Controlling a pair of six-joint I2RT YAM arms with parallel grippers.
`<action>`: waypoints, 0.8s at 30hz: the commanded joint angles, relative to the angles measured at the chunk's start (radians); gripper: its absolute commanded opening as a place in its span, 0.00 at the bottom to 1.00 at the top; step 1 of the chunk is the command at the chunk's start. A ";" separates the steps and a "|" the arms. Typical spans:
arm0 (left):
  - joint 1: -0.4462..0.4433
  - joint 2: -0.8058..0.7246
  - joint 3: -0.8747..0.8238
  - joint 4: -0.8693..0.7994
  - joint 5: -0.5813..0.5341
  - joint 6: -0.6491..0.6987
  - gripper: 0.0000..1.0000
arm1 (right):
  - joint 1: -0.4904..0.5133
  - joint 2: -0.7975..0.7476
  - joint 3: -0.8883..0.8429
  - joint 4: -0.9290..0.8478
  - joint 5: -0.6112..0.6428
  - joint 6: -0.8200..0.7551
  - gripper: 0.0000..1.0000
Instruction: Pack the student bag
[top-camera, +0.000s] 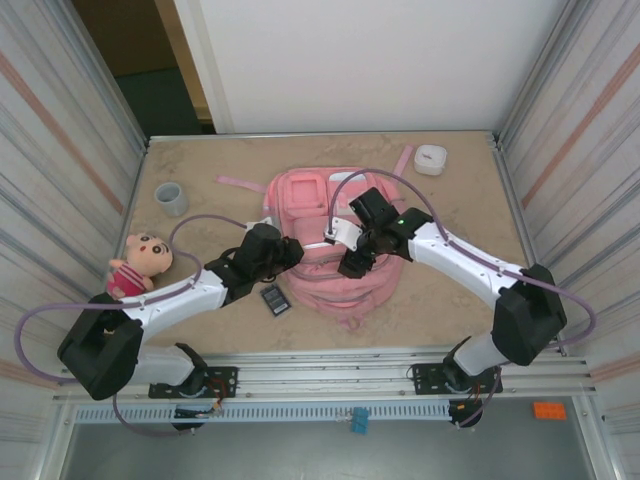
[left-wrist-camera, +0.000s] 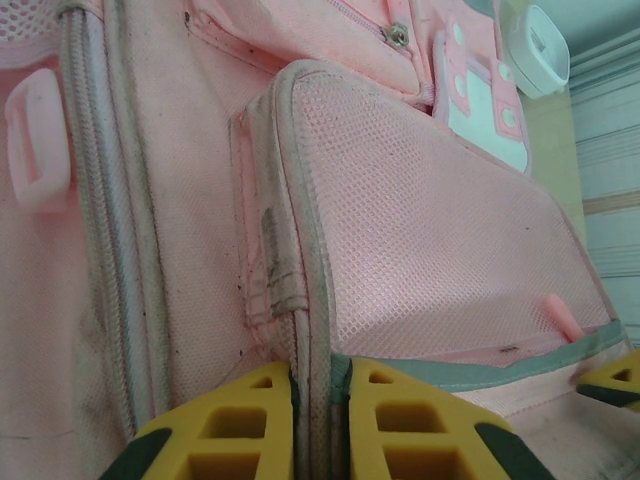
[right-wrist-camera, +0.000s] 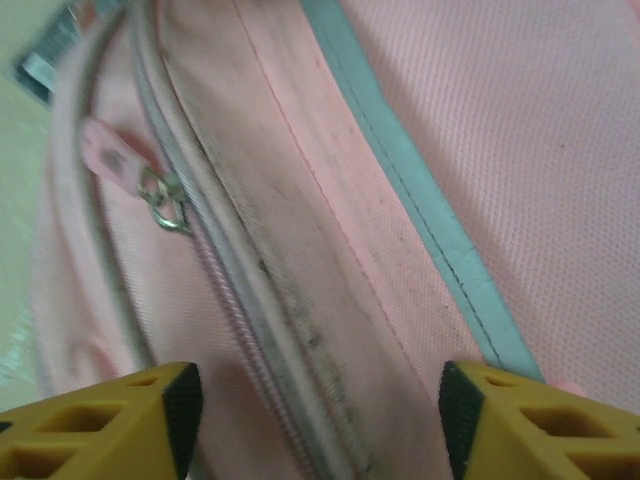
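Well, the left gripper (left-wrist-camera: 320, 382) is pinched tight on the grey-trimmed edge of a mesh pocket (left-wrist-camera: 430, 220) on the student bag (top-camera: 300, 200), with the seam squeezed between its yellow fingers (left-wrist-camera: 240, 425). The right gripper (right-wrist-camera: 318, 400) has its jaws wide apart and grips nothing; it hangs just over a zipper line, with a metal zipper pull (right-wrist-camera: 162, 205) off to one side. Both work over the bag's near half. The bag lies flat in the middle of the sandy table (top-camera: 450, 300). To its left sit a small doll (top-camera: 140, 262) and a grey cup (top-camera: 171, 198). A dark flat gadget (top-camera: 275, 299) lies just off its near left corner, and a white tub (top-camera: 431, 159) sits near the far right.
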 joint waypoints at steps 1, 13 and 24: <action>0.003 -0.039 0.048 0.031 0.013 0.036 0.13 | 0.000 0.028 0.043 0.013 0.028 -0.066 0.49; 0.002 -0.141 -0.007 0.023 0.078 0.075 0.41 | -0.062 0.013 0.104 -0.025 -0.212 0.018 0.00; -0.069 -0.172 -0.003 -0.012 0.140 0.236 0.48 | -0.144 0.031 0.116 0.010 -0.359 0.123 0.00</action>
